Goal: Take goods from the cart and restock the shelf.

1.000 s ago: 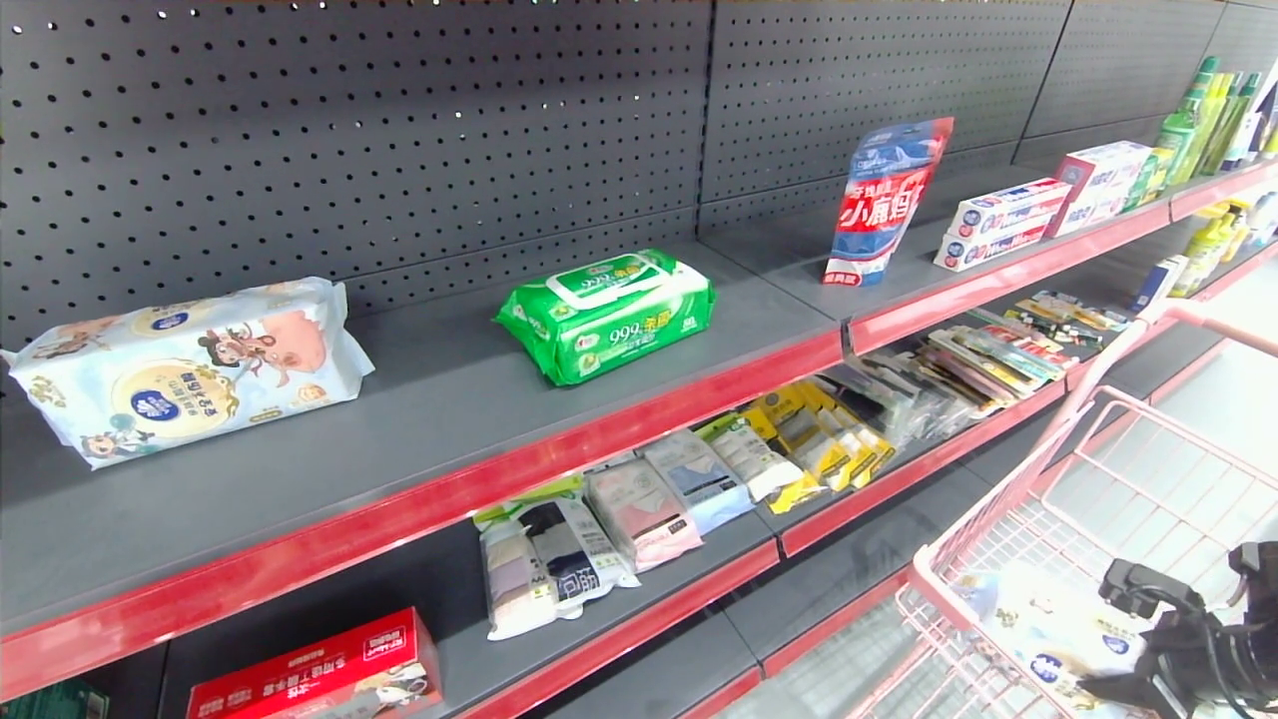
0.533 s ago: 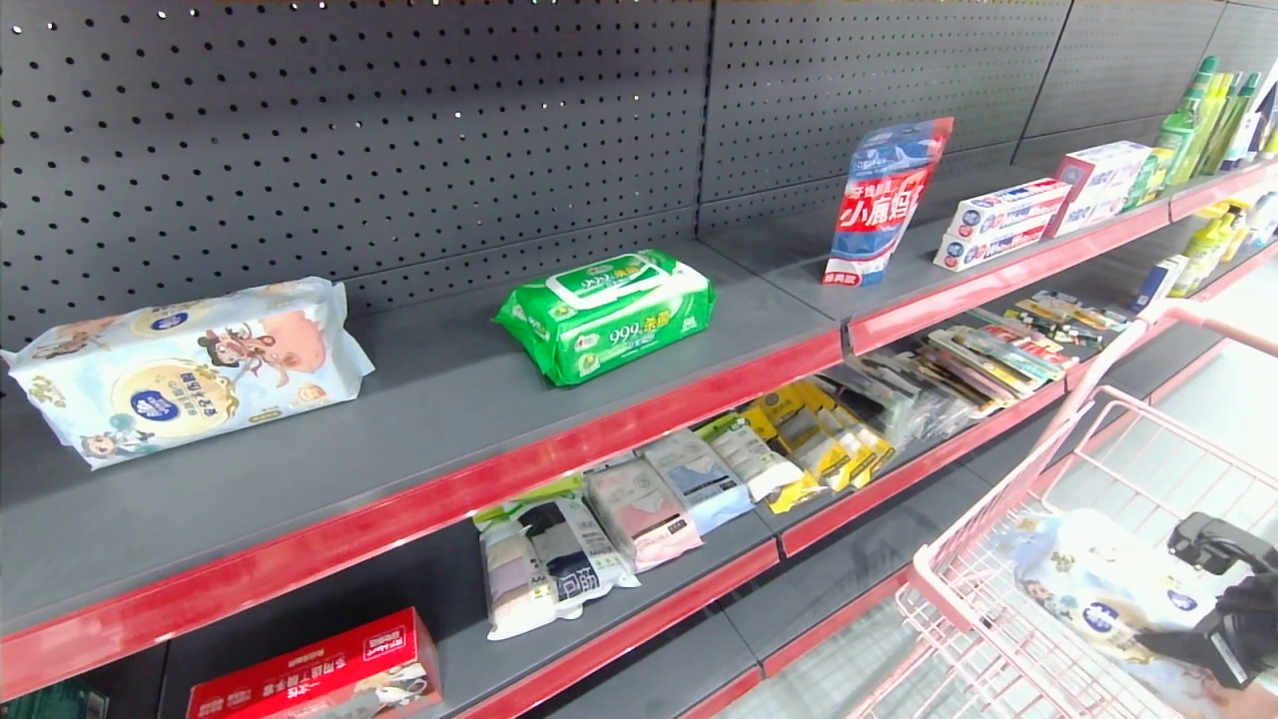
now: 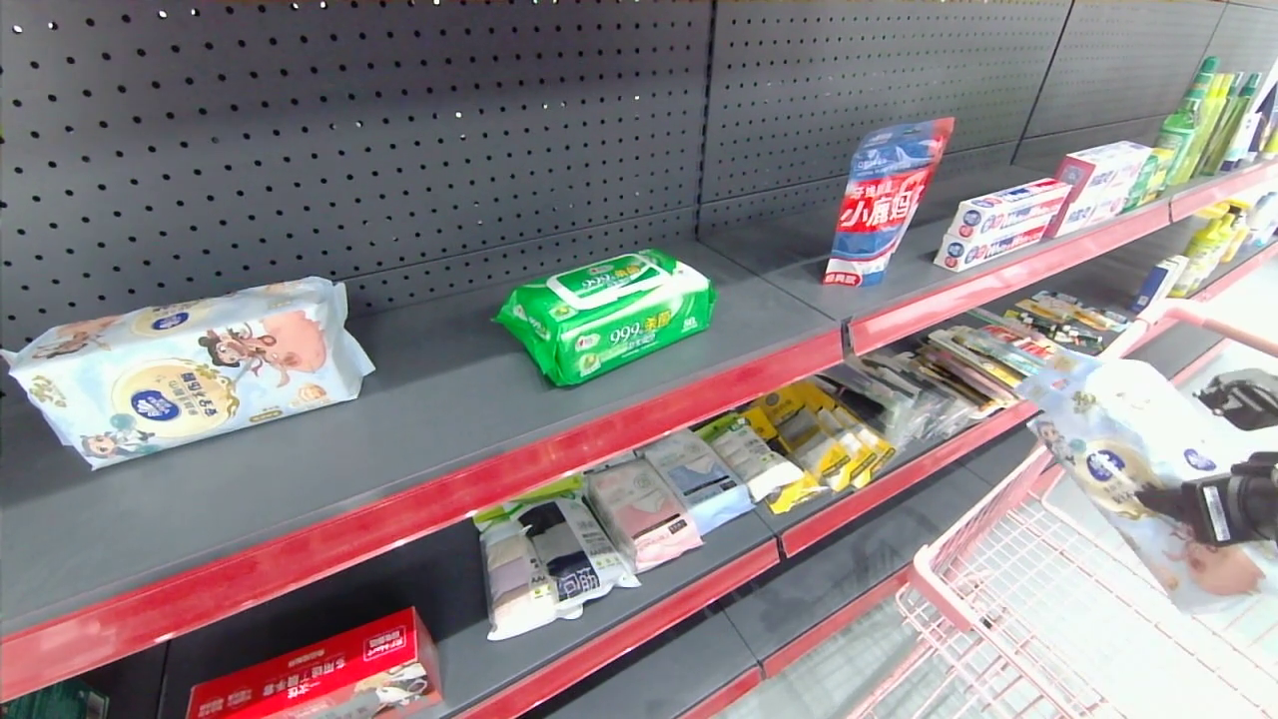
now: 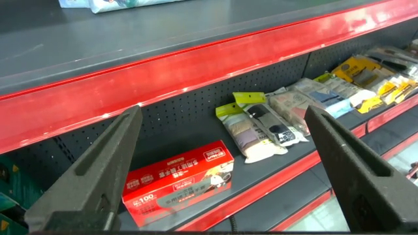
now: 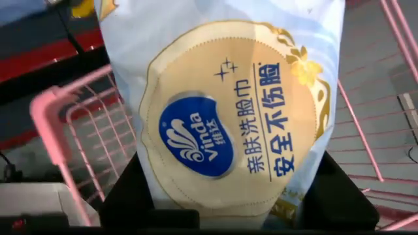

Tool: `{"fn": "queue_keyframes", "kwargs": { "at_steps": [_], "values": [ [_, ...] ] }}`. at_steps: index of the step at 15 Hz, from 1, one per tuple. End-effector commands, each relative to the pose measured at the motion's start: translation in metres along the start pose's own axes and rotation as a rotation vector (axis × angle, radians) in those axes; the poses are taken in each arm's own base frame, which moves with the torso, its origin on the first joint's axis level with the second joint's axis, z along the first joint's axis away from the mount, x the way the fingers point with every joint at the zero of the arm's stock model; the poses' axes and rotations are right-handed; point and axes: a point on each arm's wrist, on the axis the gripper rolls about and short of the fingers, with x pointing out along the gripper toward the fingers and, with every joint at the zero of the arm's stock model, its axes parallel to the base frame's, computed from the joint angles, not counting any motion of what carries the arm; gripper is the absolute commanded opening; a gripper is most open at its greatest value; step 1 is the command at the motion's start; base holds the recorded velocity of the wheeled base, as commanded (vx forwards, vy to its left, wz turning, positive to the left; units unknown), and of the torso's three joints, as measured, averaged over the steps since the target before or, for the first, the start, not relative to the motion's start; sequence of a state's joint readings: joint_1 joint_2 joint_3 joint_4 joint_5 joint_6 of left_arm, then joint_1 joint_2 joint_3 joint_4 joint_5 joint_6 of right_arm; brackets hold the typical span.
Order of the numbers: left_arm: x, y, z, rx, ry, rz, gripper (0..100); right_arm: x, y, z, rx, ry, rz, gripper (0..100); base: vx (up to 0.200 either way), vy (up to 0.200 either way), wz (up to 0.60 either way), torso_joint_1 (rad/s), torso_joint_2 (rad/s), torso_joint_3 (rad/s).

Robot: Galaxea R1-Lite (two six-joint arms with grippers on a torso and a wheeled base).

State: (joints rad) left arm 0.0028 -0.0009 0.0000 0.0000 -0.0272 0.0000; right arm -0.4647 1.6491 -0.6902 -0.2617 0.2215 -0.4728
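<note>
Soft white pack (image 3: pixel 1123 464) is way higher than a second ago: back then it was lying low in the pink cart (image 3: pixel 958 579) in the bottom right corner of the head view. Half a second ago it was only a bit off the wire, and now it's hanging at mid height by the right edge, above the cart rim and in front of the lower red shelf lip. The right claw (image 3: pixel 1178 439) is clamped on it, one dark finger on each face, and in the right wrist view the pack (image 5: pixel 222 130) sits between them. It's a puffy pillow-shaped thing in glossy, slightly crinkly plastic film with a round cream badge. The cart is thin pink wire in a grid with a thicker tube rim. The shelf (image 3: pixel 449 399) is flat matte grey metal with a shiny red front strip and a dotted pegboard (image 3: pixel 349 130) behind. A twin pack (image 3: pixel 185 369) lies at the left of it, with a green pack (image 3: pixel 607 315) near the middle. The left claw (image 4: pixel 222 170) has its wedge-shaped fingers spread wide with nothing between them, facing a red box (image 4: pixel 176 186) one shelf down.
</note>
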Motion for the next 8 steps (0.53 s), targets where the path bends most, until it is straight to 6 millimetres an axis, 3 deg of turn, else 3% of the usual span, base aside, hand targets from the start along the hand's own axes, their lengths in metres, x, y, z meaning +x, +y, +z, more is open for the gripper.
{"fn": "queue_keyframes", "kwargs": {
  "at_steps": [1, 4, 8],
  "values": [
    [0.0, 0.0, 0.0, 0.0, 0.001, 0.0, 100, -0.057, 0.055, 0.032, 0.006, -0.194, 0.025, 0, 0.0, 0.0, 0.0, 0.0, 0.0, 0.0],
    [0.0, 0.0, 0.0, 0.0, 0.001, 0.0, 100, -0.098, 0.098, 0.003, -0.033, -0.225, 0.065, 0, 0.0, 0.0, 0.0, 0.0, 0.0, 0.0],
    [0.0, 0.0, 0.0, 0.0, 0.001, 0.0, 100, -0.134, 0.105, -0.03, -0.029, -0.284, 0.046, 0, 0.0, 0.0, 0.0, 0.0, 0.0, 0.0]
  ]
}}
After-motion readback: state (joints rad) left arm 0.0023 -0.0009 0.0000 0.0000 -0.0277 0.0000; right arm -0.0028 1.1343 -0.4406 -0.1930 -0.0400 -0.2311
